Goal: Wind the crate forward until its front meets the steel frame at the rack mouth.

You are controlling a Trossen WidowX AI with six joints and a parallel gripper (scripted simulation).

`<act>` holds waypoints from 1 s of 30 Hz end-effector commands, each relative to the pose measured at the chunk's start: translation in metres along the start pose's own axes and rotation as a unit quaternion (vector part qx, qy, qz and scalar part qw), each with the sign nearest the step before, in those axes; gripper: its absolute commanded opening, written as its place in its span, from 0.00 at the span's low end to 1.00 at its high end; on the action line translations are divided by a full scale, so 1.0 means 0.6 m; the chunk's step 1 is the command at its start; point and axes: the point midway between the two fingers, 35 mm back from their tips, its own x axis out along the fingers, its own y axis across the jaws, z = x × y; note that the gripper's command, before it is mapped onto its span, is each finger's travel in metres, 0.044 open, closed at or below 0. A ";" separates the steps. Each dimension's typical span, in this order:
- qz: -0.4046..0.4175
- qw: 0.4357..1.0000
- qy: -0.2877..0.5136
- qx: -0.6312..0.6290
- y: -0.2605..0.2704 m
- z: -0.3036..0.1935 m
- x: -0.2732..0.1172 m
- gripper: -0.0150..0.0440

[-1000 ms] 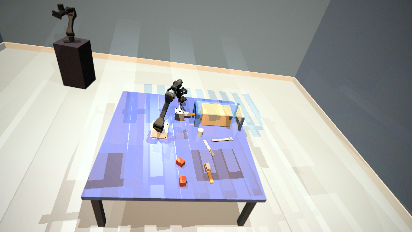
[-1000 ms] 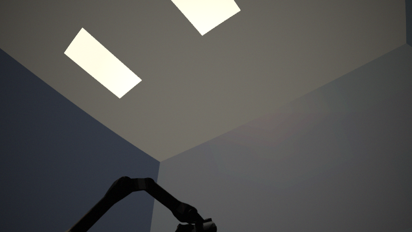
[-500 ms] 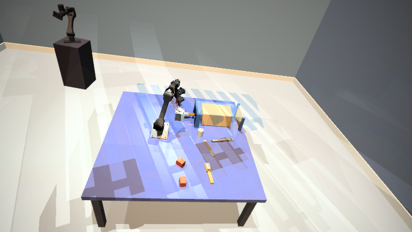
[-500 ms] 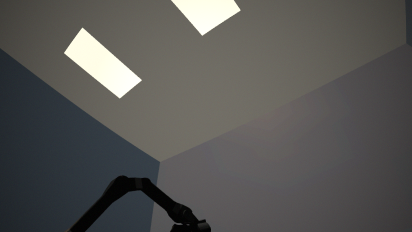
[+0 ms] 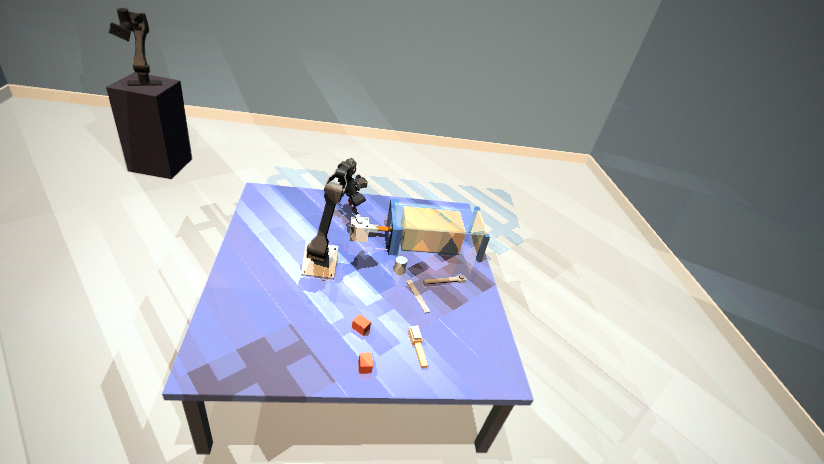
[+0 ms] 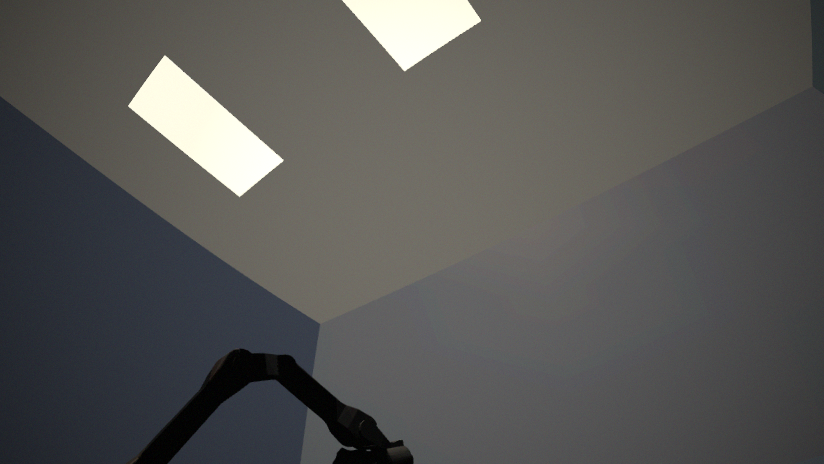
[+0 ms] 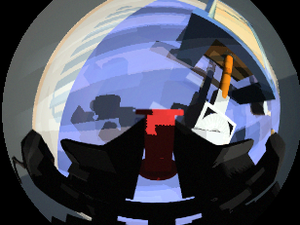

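Note:
My gripper (image 5: 353, 202) (image 7: 158, 122) is shut on the red grip of the winch handle (image 7: 163, 120), above and slightly behind the winch. Fingers and arm hide most of the handle; whether its key sits in the hole cannot be told. The winch (image 5: 359, 230) (image 7: 218, 127) is a pale box beside the arm's base. An orange strap (image 5: 383, 228) (image 7: 228, 69) runs from it into the guard cubby. The tan crate (image 5: 432, 231) sits flat inside, its near end close to the steel frame (image 5: 394, 236) (image 7: 195, 18) on the winch side; contact cannot be told.
A pale cylinder (image 5: 400, 265) stands before the cubby. A wrench (image 5: 444, 280), a flat pale bar (image 5: 419, 297) and a brush-like tool (image 5: 419, 346) lie further forward. Two red-orange blocks (image 5: 361, 325) (image 5: 365, 363) lie left of the brush. The exterior view shows only the upper arm.

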 end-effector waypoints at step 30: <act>0.000 1.000 0.013 -0.012 -0.005 -0.078 -0.030 0.25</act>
